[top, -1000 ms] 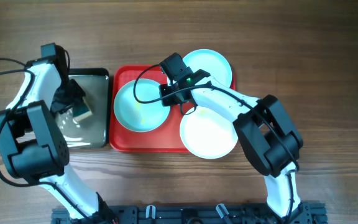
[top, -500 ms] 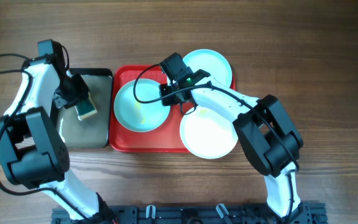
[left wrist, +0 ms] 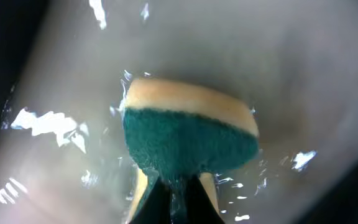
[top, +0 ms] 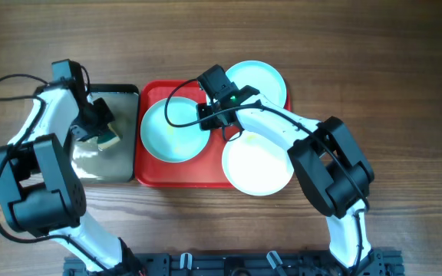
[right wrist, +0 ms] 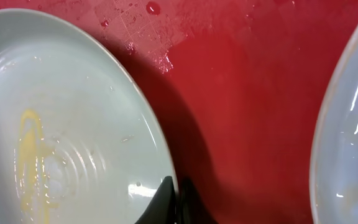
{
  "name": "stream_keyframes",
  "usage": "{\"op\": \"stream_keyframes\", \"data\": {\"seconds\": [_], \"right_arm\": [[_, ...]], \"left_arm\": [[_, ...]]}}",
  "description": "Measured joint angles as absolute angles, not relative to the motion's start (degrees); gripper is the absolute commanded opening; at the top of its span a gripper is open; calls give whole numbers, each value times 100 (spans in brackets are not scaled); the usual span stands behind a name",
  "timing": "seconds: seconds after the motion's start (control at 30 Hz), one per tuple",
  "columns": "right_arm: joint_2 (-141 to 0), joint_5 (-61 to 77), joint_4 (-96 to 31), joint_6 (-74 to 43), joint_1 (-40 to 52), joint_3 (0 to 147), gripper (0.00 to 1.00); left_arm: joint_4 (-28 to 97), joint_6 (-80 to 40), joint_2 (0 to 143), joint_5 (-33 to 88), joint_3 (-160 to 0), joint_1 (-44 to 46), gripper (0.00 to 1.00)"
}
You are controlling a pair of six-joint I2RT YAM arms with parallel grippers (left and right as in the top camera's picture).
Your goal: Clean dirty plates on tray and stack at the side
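Three plates lie on the red tray: a turquoise one at the left, a pale one at the back right, a white one at the front right. My right gripper is shut on the right rim of the left plate, which has a yellow smear in its well. My left gripper is shut on a green and yellow sponge over the wet black tray.
The black tray stands against the red tray's left side, with shiny water in it. A black cable loops at the far left. Bare wood table lies right of the red tray.
My left gripper has closed on the sponge and shifted slightly over the black tray. The right arm and the plates have not moved.
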State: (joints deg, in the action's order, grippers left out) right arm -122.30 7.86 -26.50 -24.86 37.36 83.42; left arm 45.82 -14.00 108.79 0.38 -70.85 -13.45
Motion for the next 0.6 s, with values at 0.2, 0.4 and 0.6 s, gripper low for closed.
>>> {"op": "stream_keyframes", "data": {"seconds": [0.2, 0.4, 0.6], "right_arm": [[-12230, 1291, -2668, -2397, 3592, 8342, 4], [-12230, 2318, -2722, -2084, 3048, 8342, 4], [-12230, 2554, -2786, -2025, 3044, 8340, 4]], "left_arm": [[6132, -1208, 10521, 226, -8632, -1345, 4], [6615, -552, 9904, 1288, -8962, -1070, 4], [5837, -620, 10182, 1542, -8296, -60, 4]]}}
